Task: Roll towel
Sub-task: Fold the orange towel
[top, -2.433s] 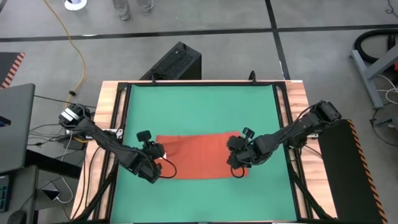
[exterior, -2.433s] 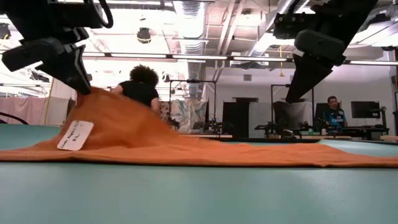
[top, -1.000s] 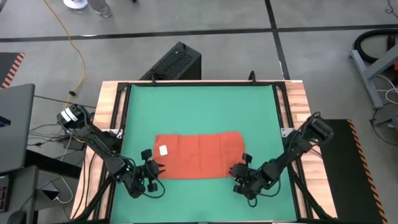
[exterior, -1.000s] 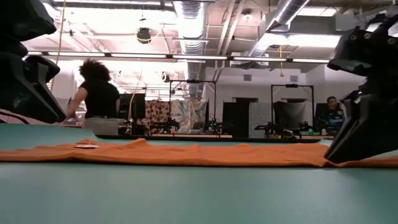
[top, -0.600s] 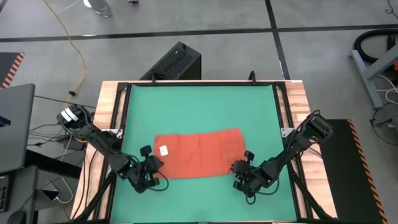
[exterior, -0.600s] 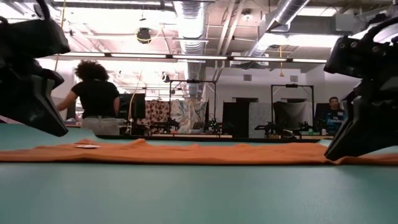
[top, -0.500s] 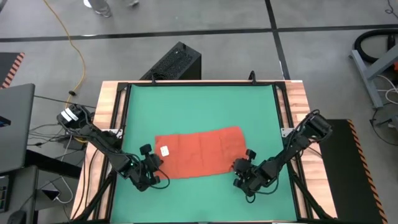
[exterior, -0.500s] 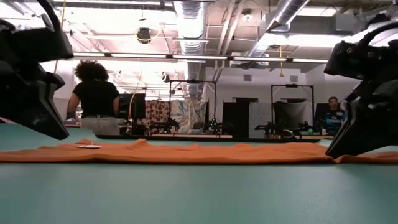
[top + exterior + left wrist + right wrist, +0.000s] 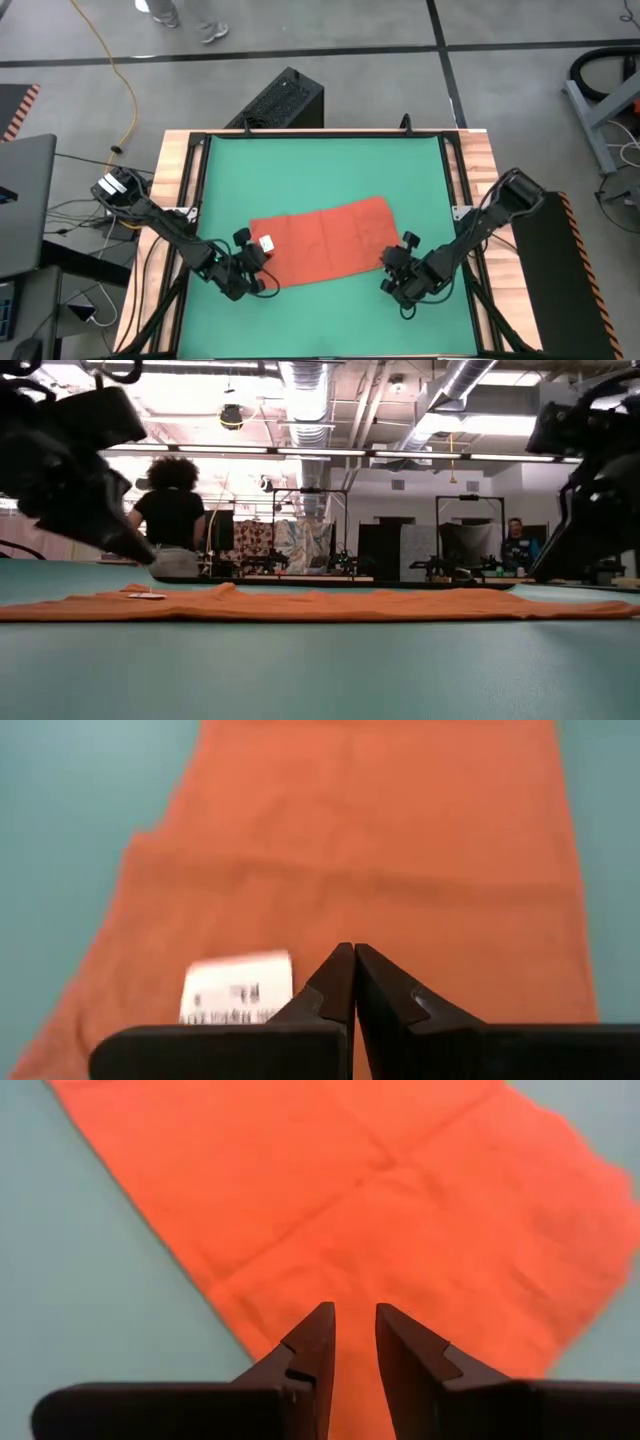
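Towel (image 9: pixel 322 240), high view: an orange-red rectangular cloth lies spread flat on the green mat (image 9: pixel 325 170), toward the mat's near half, slightly skewed so that its right end sits farther up the mat than its left. A small white tag (image 9: pixel 266 243) lies on the towel near its left end. The left gripper (image 9: pixel 258 268) sits at the towel's near left corner, its arm reaching in from the mat's left side; the right gripper (image 9: pixel 392 268) sits just off the towel's near right corner, its arm coming from the mat's right side. A person's feet show on the floor beyond the table.

Low view: the towel (image 9: pixel 320 605) forms a thin, nearly flat band across the mat (image 9: pixel 320 670), with the tag (image 9: pixel 146 596) resting on top near its left end. Dark arm parts hang above both ends of the towel. A person in a dark top stands in the room behind the towel's left part; another person sits farther back, toward its right.

Left wrist view: the left gripper (image 9: pixel 354 956) has its fingers pressed together with no gap, their tips over the towel (image 9: pixel 380 850), just beside the tag (image 9: pixel 238 988). Whether cloth is pinched cannot be told.

Right wrist view: the right gripper (image 9: pixel 354 1318) has its fingers slightly parted, a narrow gap between them, above the towel (image 9: pixel 400 1190) near its edge; nothing shows between them.
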### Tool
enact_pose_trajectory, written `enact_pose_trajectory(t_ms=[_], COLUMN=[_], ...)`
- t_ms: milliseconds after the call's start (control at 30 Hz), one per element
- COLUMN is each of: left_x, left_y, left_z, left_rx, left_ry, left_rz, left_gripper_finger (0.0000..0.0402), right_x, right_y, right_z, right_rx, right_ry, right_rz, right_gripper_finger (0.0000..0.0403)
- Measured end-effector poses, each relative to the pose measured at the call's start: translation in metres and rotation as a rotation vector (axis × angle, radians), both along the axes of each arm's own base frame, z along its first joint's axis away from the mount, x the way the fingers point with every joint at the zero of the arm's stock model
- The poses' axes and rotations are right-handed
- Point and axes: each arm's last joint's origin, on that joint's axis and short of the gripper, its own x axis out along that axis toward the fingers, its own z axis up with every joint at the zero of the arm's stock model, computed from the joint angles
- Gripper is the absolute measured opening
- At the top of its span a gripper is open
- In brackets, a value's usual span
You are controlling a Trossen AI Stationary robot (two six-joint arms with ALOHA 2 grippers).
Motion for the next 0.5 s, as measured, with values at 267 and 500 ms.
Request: enact_pose_trajectory(t_ms=[267,500], left_x=[0.027,0.057], left_y=[0.009,0.039], left_z=[0.018,0.034], left_rx=[0.123,0.065], left_ry=[-0.144,-0.248], left_rz=[-0.094,-0.271], left_gripper_finger=[0.0000,0.0000], right_x=[0.026,0.054], right_y=[0.014,0.016], right_z=[0.022,0.003], right_rx=[0.003,-0.009], right_ry=[-0.209,-0.285], right_rz=[0.203,0.228], right_gripper_finger=[0.0097,0.0097])
